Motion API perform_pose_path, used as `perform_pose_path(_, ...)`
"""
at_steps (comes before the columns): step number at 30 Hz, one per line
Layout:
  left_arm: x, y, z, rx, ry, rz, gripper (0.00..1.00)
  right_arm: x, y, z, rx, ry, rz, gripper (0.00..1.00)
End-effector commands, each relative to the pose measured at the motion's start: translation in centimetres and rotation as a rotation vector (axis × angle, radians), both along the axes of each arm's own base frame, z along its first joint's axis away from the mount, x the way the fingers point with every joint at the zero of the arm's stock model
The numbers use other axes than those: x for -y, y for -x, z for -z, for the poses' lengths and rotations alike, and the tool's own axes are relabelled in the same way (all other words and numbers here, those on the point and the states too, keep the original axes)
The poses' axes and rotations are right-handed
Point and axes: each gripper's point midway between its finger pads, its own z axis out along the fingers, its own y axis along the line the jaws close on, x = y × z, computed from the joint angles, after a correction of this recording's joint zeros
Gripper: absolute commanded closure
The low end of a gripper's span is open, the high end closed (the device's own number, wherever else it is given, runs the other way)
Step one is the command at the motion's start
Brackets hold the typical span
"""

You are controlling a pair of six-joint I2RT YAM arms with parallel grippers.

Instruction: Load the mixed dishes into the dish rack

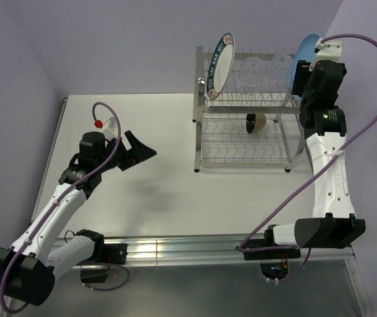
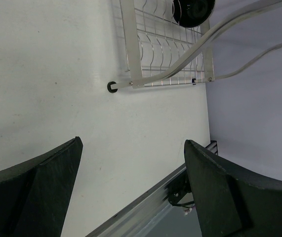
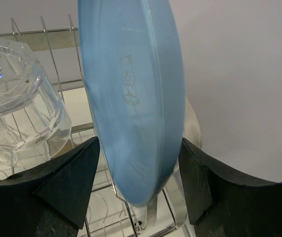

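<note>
Two plain lavender walls (image 1: 109, 46) meet behind a matte white table (image 1: 162, 198), whose near edge carries a silver metal rail (image 1: 175, 249). The tall two-tier silver wire dish rack (image 1: 199, 132) stands at the table's far right.

The right gripper (image 3: 138, 168) is up at the rack's top tier. Its black fingers (image 3: 66, 182) are opening on either face of the round light-blue plate (image 3: 131, 98), which stands on edge with its lower rim down among the wires. Just left of this gripper, one clear faceted glass (image 1: 282, 66) sits on the same tier beside a second glass (image 1: 253, 71). Farther left, at the tier's other end, a white plate with a dark teal lettered rim (image 1: 220, 65) stands on edge. Below the gripper, a small black bowl (image 1: 257, 122) rests tilted on the lower shelf.

The left gripper (image 2: 131, 148) hangs over bare table, spread wide and holding nothing. The rack is well apart from it, ahead and to its right.
</note>
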Motion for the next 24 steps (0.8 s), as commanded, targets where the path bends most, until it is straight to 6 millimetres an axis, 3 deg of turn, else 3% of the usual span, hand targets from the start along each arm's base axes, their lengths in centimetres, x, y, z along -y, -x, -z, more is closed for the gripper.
perform_pose_path(1,0.2,0.2,-0.9,0.052,0.003,0.022,0.1,0.1,1.8,-2.4,0.083,-0.011,0.01,0.28)
perform_pose_path(11,0.2,0.0,-0.1,0.031,-0.014,0.02,0.1,0.0,6.1,-6.7,0.197,-0.044,0.042,0.21)
perform_pose_path(18,1.4,-0.6,1.0,-0.005,-0.035,0.043,0.1,-3.4,8.3,-4.4,0.176,-0.281,-0.055,0.1)
perform_pose_path(21,2.0,-0.8,1.0,-0.004,-0.045,0.046,0.1,-5.7,9.7,-2.4,0.152,-0.396,-0.134,0.08)
perform_pose_path(22,2.1,-0.8,1.1,-0.007,-0.044,0.047,0.1,-6.8,9.6,-0.5,0.125,-0.464,-0.164,0.08)
perform_pose_path(24,2.5,-0.6,1.3,-0.012,-0.039,0.052,0.1,-8.4,10.8,-0.1,0.15,-0.521,-0.234,0.07)
